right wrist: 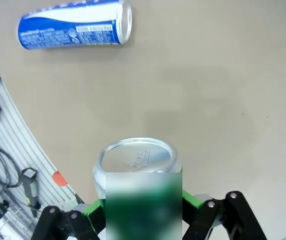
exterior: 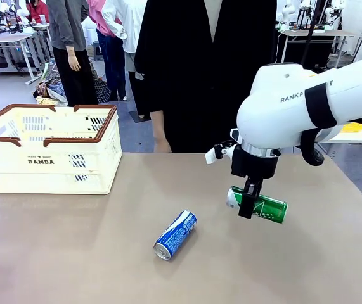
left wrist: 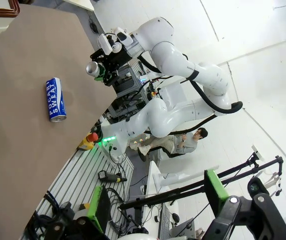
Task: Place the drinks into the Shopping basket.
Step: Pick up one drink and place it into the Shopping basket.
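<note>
At table [exterior: 73, 253] centre, blue-and-white can [exterior: 175, 235] lying on side, "POCARI SWEAT" legible. Toward 3 o'clock, green can [exterior: 266, 206] clamped sideways in right gripper [exterior: 249, 206]. At 10 o'clock, Shopping basket [exterior: 47, 161] marked "DAMDA". Left gripper [left wrist: 158, 197] spread wide, empty.

"DAMDA" stands on the near wall of the cream-white slotted plastic basket [exterior: 41, 172], far left. "POCARI SWEAT" runs along the blue-and-white aluminium can [left wrist: 55, 100]. "RANKA" shows on the white robot arm [exterior: 295, 98], right.

1. A brown table [exterior: 54, 253] spans the front view.
2. A person in black clothing [exterior: 193, 82] stands at its 12 o'clock edge.
3. A yellow object [exterior: 353, 126] lies at 3 o'clock, off the table.
4. In the left wrist view, a red-topped yellow box [left wrist: 87, 142] sits at 8 o'clock.
</note>
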Robot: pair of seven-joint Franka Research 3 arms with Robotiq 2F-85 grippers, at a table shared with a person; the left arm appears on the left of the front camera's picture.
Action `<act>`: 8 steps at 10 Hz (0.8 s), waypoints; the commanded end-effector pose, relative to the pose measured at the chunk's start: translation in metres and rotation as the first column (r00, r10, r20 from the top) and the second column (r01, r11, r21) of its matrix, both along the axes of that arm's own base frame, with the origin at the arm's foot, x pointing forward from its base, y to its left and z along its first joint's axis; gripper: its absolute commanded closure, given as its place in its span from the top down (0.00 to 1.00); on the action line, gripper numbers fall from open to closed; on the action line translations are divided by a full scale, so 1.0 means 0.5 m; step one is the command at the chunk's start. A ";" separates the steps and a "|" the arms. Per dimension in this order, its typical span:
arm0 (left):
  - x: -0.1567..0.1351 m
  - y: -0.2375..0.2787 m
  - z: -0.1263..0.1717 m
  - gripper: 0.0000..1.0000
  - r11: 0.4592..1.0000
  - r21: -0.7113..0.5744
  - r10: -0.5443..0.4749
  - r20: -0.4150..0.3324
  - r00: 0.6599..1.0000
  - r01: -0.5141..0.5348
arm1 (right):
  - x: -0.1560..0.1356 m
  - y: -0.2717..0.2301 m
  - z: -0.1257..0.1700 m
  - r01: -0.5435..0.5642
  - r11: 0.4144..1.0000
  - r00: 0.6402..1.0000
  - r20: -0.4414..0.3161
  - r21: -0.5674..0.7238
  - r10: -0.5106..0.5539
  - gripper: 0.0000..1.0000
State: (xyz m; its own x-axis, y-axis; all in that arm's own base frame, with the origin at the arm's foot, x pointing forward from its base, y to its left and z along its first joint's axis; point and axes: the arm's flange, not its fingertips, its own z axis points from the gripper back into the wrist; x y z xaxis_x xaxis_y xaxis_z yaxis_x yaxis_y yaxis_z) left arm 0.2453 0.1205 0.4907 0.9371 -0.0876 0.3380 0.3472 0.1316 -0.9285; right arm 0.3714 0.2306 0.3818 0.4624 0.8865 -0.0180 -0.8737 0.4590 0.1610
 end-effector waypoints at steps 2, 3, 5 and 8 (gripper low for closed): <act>-0.002 -0.004 0.006 1.00 1.000 -0.029 0.006 0.005 1.000 -0.006 | 0.088 0.148 0.068 -0.274 0.956 0.931 0.222 -0.102 0.291 0.00; -0.002 -0.004 0.006 1.00 1.000 -0.029 0.006 0.005 1.000 -0.006 | 0.130 0.215 0.075 -0.406 0.903 0.863 0.265 -0.144 0.430 0.00; -0.002 -0.004 0.006 1.00 1.000 -0.029 0.006 0.005 1.000 -0.006 | 0.200 0.345 0.069 -0.562 0.804 0.762 0.258 -0.191 0.594 0.00; -0.002 -0.004 0.006 1.00 1.000 -0.029 0.006 0.005 1.000 -0.006 | 0.247 0.514 0.005 -0.640 0.752 0.686 0.322 -0.158 0.652 0.00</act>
State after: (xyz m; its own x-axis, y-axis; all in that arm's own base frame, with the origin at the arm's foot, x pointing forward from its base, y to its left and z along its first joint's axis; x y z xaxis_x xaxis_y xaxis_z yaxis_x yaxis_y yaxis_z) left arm 0.2452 0.1203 0.4908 0.9370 -0.0882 0.3380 0.3473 0.1316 -0.9285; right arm 0.4827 0.4684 0.3834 -0.2177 0.9757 -0.0266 -0.9579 -0.2188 -0.1859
